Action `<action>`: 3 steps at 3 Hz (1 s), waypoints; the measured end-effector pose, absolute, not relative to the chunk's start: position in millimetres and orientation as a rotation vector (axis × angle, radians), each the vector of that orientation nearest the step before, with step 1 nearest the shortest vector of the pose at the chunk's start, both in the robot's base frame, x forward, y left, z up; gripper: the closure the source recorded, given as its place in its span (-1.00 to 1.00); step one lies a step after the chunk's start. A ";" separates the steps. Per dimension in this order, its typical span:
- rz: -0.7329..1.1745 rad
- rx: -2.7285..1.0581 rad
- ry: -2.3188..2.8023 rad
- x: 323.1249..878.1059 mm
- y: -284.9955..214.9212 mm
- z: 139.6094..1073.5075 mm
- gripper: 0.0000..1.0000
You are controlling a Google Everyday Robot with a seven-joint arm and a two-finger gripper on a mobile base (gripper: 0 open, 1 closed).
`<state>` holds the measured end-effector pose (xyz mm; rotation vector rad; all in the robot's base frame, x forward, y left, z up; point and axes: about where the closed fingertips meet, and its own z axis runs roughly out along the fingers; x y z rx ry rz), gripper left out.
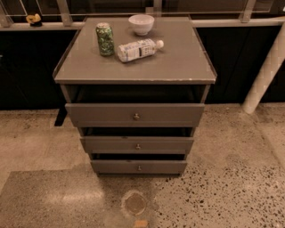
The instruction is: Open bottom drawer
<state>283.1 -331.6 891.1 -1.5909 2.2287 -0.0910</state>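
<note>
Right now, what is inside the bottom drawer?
Only a dark gap shows above the front of the bottom drawer. Its inside is covered by the middle drawer, so any contents cannot be seen. The gripper is out of view.

And this looked like an office or lab building, not a home: a lone grey cabinet point(178, 62) stood on a speckled polished floor point(231, 178), with a round plate point(135, 203) set into it just in front of the cabinet. Behind the cabinet ran dark panels point(26, 67) under metal-framed glazing point(64, 11). On the cabinet's surface sat a can point(105, 39), a bottle point(139, 49) and a bowl point(141, 24). The tool was outside the view.
</note>
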 end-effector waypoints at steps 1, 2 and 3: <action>0.040 -1.599 2.241 275.5 -383.4 803.9 -1.00; 0.149 -1.731 2.133 310.4 -393.8 725.2 -1.00; 0.293 -1.830 2.024 336.3 -383.6 644.2 -1.00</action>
